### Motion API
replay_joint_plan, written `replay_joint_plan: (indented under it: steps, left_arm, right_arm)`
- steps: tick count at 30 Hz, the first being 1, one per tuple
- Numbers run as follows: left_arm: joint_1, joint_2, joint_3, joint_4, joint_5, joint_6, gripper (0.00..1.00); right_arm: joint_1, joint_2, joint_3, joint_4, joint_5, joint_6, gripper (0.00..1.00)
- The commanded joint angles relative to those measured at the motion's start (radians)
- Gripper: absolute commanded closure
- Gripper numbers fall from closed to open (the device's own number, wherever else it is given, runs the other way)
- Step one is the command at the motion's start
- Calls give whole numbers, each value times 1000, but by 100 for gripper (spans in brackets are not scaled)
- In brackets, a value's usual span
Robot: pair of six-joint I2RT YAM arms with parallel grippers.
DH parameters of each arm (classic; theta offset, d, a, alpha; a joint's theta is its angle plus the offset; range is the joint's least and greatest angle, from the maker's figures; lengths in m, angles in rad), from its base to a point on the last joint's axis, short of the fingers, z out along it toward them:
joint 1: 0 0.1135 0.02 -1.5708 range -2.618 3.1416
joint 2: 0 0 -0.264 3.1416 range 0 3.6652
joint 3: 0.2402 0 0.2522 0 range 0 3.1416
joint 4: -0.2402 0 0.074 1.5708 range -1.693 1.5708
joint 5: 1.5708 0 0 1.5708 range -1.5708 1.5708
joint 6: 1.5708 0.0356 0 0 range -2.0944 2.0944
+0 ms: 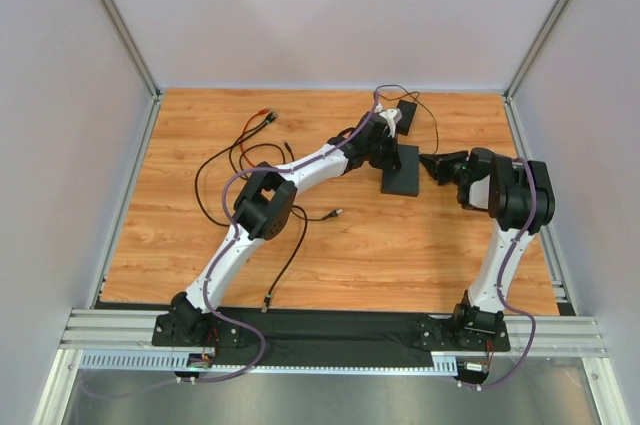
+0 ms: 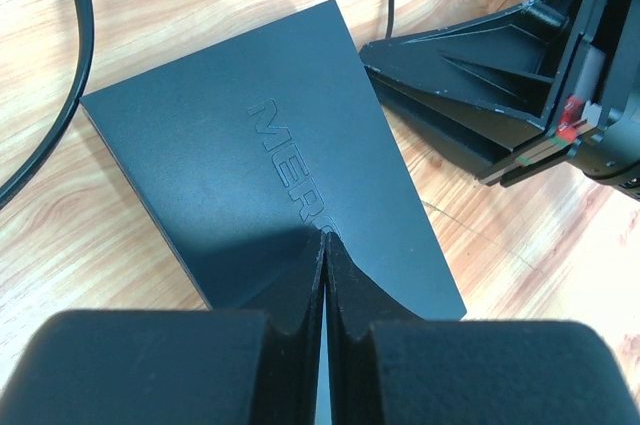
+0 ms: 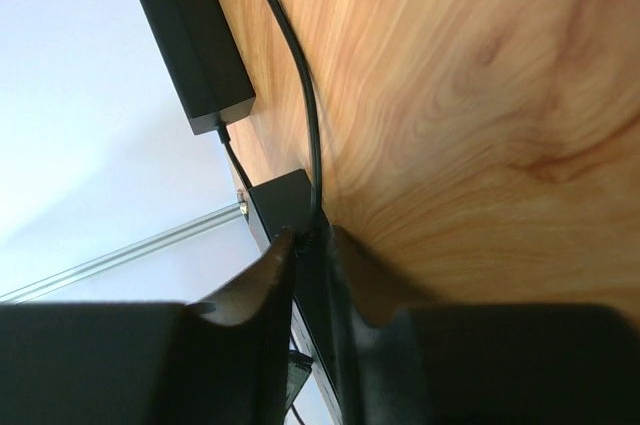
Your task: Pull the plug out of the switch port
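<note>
Left tool (image 2: 322,245) is fully closed, its two black fingers pressed together with nothing between them, and its tips rest on the flat top of the switch (image 2: 250,175), right at the raised lettering (image 2: 290,160) that reads "MER" before the fingers cover the rest. Seen from above, the switch lies flat on the wooden worktop (image 1: 350,245), right of centre and toward the far side, between the two tools. The left arm reaches diagonally across the worktop to it, and the right arm bends in from the right edge. The right tool (image 3: 315,240) comes at the switch from the right, low and nearly level with the worktop, with its tips at the switch's far right corner. Its fingers are drawn in to a narrow gap, and the plug (image 3: 314,235) sits in that gap, dark and small, so the exact contact of the pads is hard to make out, though they appear closed on it. A thin black cord (image 3: 290,65) runs from the plug away over the wood. The adapter brick (image 3: 190,35) lies beyond the switch, near the far edge and apart from it. Loose cables (image 1: 240,160) sprawl over the left half of the worktop, well away from the switch.
</note>
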Motion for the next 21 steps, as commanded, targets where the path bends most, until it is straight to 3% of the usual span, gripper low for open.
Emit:
replay_joint_plan:
  steps: [1,4,10,15,21]
  left_arm:
    - [2,15,24,-76,-35,1,94]
    - [2,22,37,-89,-35,-1,94]
    - [4,27,50,-124,-68,-33,98]
    - [25,45,-12,-95,-19,-206,100]
    - [1,67,58,-193,-156,-199,100]
  right_arm:
    - [5,41,12,-78,57,10,86]
    - [5,55,9,-58,49,30,100]
    - [5,64,-6,-13,55,71,100]
    - [5,43,-26,-27,97,81,100]
    - [3,29,-32,-65,123,87,100]
